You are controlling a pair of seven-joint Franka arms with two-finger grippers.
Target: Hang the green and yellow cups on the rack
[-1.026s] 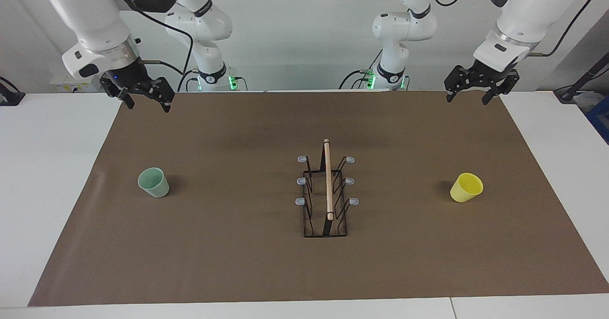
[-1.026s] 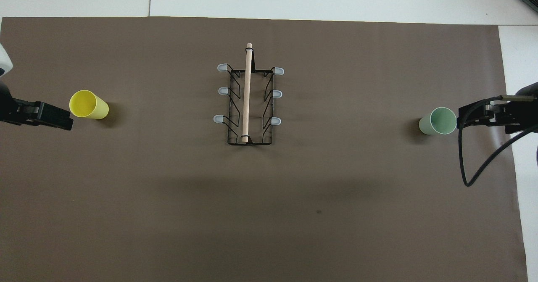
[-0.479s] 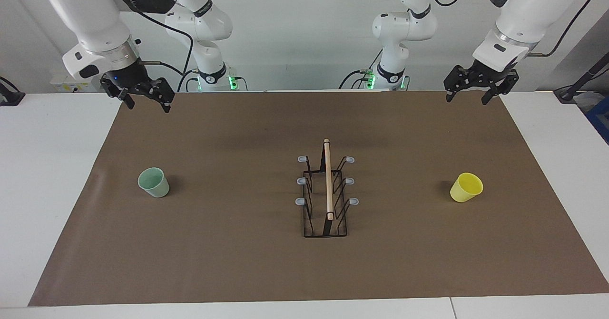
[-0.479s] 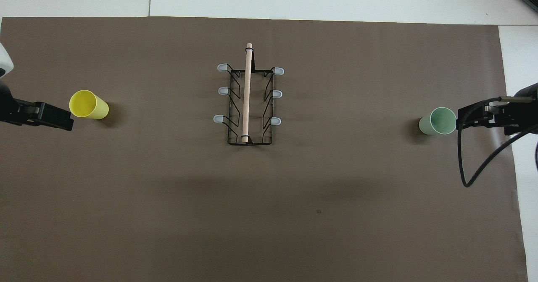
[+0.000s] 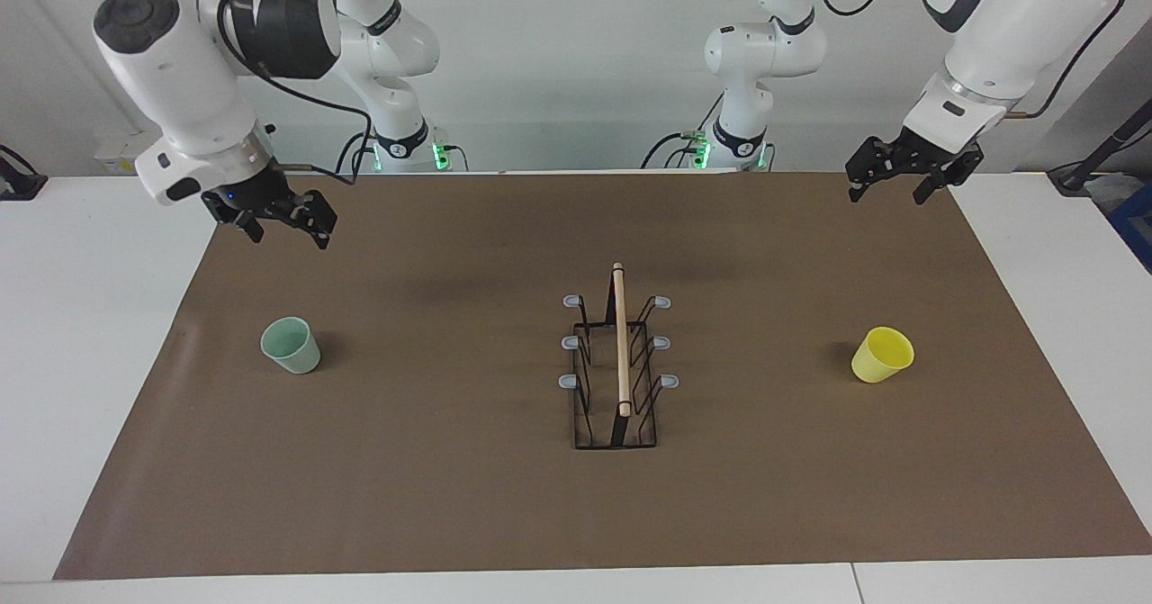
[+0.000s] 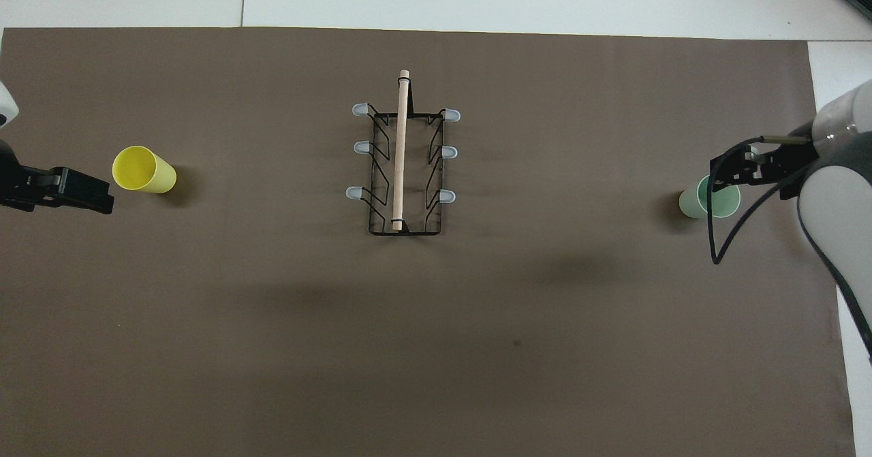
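Observation:
A pale green cup [image 5: 291, 345] [image 6: 708, 198] stands upright on the brown mat at the right arm's end of the table. Toward the left arm's end stands the yellow cup [image 5: 883, 355] [image 6: 143, 169], upright. Between them is the rack [image 5: 620, 343] [image 6: 400, 150], black wire with a wooden rod and grey-tipped pegs, all bare. My right gripper [image 5: 288, 237] [image 6: 730, 171] hangs open and empty, high over the mat above the green cup. High over the mat's corner at the yellow cup's end, my left gripper [image 5: 886, 197] [image 6: 88, 197] is open and empty.
The brown mat [image 5: 450, 496] covers most of the white table [image 5: 90, 361]. A black cable [image 6: 715, 239] droops from the right wrist beside the green cup. Dark equipment sits off the table's corner [image 5: 1129, 199] at the left arm's end.
The right arm has swung down and out over the mat toward the green cup. The left gripper has shifted only slightly. Cups and rack have not moved.

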